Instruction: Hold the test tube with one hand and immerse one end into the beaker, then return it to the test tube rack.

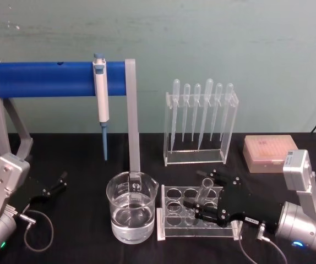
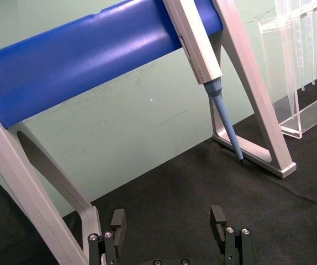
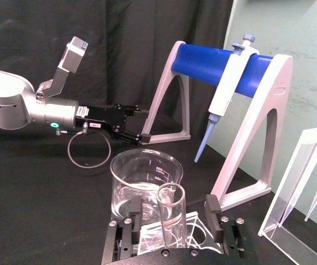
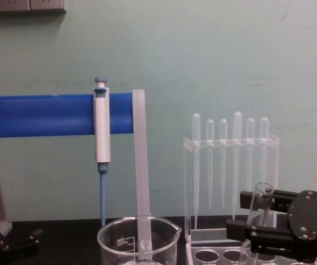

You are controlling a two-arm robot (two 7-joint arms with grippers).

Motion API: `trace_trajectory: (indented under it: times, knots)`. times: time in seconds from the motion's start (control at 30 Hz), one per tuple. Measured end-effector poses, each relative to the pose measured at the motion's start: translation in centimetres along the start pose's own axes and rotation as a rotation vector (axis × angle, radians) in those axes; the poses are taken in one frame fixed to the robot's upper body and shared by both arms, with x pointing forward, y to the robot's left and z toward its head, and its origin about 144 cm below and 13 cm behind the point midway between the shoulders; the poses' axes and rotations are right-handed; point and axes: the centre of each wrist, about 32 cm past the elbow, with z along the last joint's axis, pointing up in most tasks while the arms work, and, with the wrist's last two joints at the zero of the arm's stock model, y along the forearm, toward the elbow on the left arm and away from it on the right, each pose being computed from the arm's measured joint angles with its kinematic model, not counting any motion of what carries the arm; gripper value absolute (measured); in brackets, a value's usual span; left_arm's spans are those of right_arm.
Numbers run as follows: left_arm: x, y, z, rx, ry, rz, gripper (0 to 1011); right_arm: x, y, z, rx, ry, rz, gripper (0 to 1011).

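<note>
Black counter, green wall behind. Right hand over rack, fingers either side of tube, grip opening. Beaker just left. Left hand open, far left.

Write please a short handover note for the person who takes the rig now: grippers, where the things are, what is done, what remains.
Right gripper: over the clear tube rack, fingers on either side of the test tube. They are opening and do not clamp it.
Left gripper: open, holding nothing, parked low at the left of the black table.
Test tube: tilted, lower end at the rack, mouth up.
Beaker: left of the rack, partly filled with clear liquid.
Done: the right gripper has set the tube in the rack.
Left: finish opening the grip and draw the right gripper back from the tube.
</note>
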Motion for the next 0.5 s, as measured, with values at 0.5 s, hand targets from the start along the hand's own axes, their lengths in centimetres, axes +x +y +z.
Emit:
trace_trajectory:
  times: [0.5]
  knots:
    - [0.0, 0.0, 0.0, 0.0, 0.0, 0.0, 1000, -0.9, -0.4, 1.3, 0.08, -0.085, -0.045, 1000]
